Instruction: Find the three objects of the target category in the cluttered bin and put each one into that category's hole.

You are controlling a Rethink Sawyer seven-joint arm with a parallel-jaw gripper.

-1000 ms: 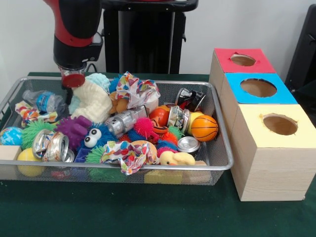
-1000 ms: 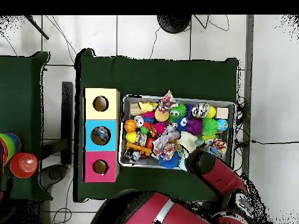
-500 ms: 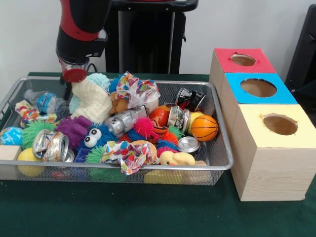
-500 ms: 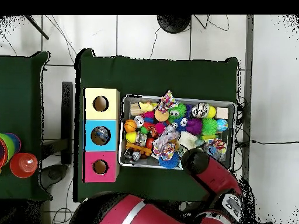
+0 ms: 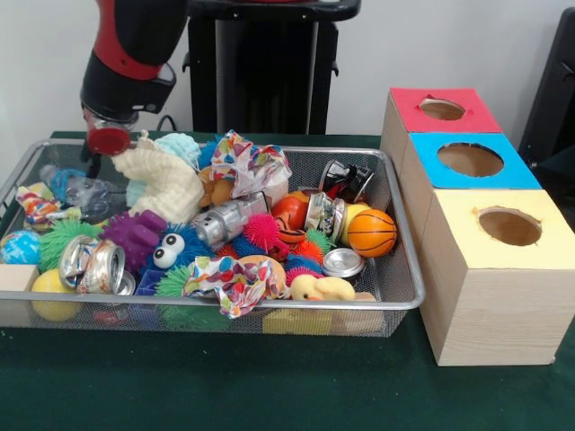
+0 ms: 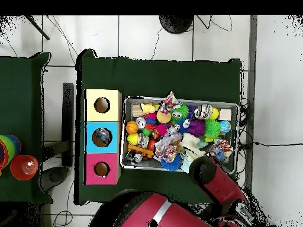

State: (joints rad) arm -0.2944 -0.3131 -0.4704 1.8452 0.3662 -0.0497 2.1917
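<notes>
Green cloth covers the worktop (image 5: 269, 386), soft and matte, with pale floor tiles showing around it from above. Biggest thing on it is the wire mesh bin (image 5: 395, 260), a shallow metal tray with a rounded rim, stuffed with toys. Beside it sits a row of three boxy wooden cubes with round holes cut in their tops: the yellow box (image 5: 503, 269) nearest the camera, the blue box (image 5: 467, 162) in the middle and the red box (image 5: 440, 109) at the back, all touching.

The robot arm, glossy red and black, comes down over the bin's far left corner, and its gripper (image 5: 108, 142) ends in a round red cap just above a crumpled clear plastic bottle (image 5: 76, 187). Can't tell how the jaws stand.

In the pile: a fuzzy cream knitted cloth (image 5: 166, 180), crinkled patterned paper (image 5: 252, 162), a purple rubbery spiky toy (image 5: 135, 235), a pebbled basketball (image 5: 371, 232), crushed shiny cans (image 5: 94, 265) and a smooth little rubber duck (image 5: 322, 287) against the front wall.
</notes>
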